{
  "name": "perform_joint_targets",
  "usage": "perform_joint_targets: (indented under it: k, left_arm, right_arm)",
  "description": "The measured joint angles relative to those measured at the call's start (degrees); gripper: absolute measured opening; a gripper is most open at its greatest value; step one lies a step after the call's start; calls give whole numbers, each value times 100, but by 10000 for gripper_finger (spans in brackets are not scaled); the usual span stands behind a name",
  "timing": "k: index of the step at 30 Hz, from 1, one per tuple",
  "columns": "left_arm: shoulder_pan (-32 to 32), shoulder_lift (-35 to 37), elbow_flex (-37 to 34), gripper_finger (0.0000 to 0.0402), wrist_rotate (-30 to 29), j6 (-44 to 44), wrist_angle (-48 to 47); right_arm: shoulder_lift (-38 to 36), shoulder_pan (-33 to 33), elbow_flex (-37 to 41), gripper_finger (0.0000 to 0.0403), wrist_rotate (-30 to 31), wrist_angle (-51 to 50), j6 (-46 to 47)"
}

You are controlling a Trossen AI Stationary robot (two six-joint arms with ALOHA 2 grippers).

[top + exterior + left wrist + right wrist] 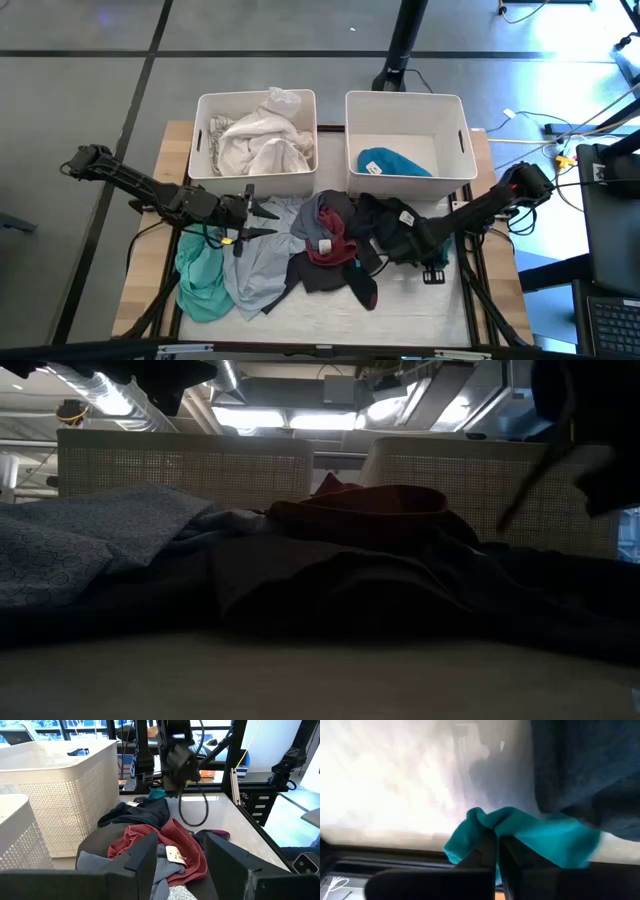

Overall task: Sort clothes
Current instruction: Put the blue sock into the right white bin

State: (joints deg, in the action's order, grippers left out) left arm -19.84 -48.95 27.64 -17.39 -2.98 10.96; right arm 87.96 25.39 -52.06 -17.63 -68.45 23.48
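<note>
We see the right gripper (400, 243) low over the dark end of the pile of clothes at the table's middle, its fingers (487, 851) pinched together on a small teal-green cloth (520, 837), with a black garment (585, 765) hanging just beside it (in the high view a bit of that cloth shows beside the gripper). The left gripper (262, 219) hovers over the pale grey-blue garment (262, 268) with its fingers (145, 855) spread apart and nothing between them; past them we see the dark red garment (172, 845) with a white tag, lying on black fabric. A larger teal-green garment (200, 283) lies at the table's left front edge, touching the grey-blue one. Behind the pile stand two white bins side by side: the left bin (203, 110) holds the white clothes (262, 140), the right bin (408, 100) holds one bright blue piece (388, 162). From table height we see the dark heap topped by the red garment, with the grey-blue garment at left and the bins behind it
</note>
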Motion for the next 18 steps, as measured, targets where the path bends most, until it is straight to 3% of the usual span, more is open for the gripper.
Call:
perform_joint_targets:
  k: [8, 18]
  left_arm:
    - [0, 0, 0, 153, -1, 42, 20]
    - [-1, 0, 0, 153, 0, 91, 22]
  right_arm:
    - [0, 140, -1310, 17, 137, -350, -641]
    - [-4, 122, -2762, 12, 1640, -471, -1812]
